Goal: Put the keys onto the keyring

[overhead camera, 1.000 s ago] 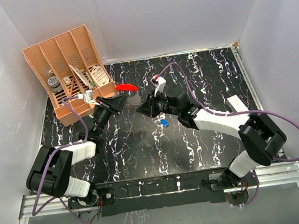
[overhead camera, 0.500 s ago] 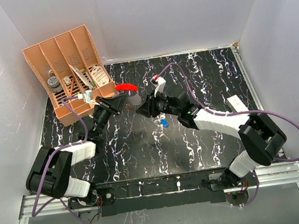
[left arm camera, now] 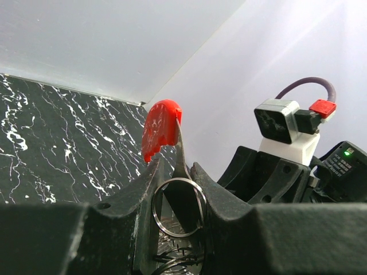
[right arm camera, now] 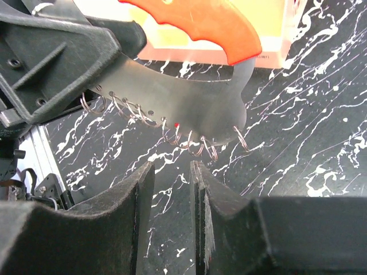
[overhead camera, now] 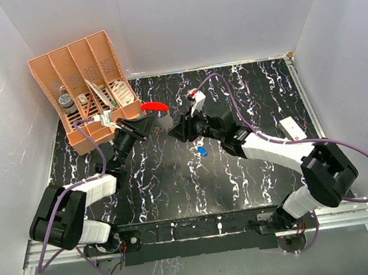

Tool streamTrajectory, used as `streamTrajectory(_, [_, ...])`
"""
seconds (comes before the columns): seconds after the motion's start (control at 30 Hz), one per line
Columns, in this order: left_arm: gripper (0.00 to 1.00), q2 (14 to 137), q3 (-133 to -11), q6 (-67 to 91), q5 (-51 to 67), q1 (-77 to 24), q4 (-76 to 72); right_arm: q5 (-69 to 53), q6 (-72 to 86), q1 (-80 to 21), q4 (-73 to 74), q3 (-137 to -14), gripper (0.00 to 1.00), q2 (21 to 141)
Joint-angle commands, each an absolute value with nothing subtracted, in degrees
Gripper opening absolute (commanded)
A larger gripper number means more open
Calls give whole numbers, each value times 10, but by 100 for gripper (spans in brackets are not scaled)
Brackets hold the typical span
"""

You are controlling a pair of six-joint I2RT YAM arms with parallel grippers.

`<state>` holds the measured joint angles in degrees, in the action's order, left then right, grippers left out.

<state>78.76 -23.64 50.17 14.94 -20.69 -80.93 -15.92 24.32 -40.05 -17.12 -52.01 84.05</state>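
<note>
Keyring (right arm camera: 195, 97) edge just ahead of right tool (right arm camera: 170, 167)

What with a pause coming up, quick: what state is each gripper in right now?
Left gripper: closed on the keyring.
Right gripper: open, holding nothing.

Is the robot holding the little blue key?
No, the blue key lies by itself on the black table, with nothing gripping it.

You've got a black marbled table (overhead camera: 176, 185): peach slotted organizer (overhead camera: 48, 79) sits back-left, blue-headed key (overhead camera: 202, 151) lies near centre.
</note>
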Motion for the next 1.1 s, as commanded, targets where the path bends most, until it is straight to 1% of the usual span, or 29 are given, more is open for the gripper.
streamTrajectory(0.0, [0,761,-259,504,139,-206,-818,-143,207,-399,-186,-552,30,813])
streamTrajectory(0.17, [0,759,-264,510,140,-205,-808,-148,193,-399,-181,-563,30,817])
streamTrajectory(0.47, [0,747,-267,518,138,-206,-781,-157,187,-399,-182,-577,36,829])
streamTrajectory(1.07, [0,720,-295,552,119,-205,-661,-149,176,-399,-177,-576,37,819])
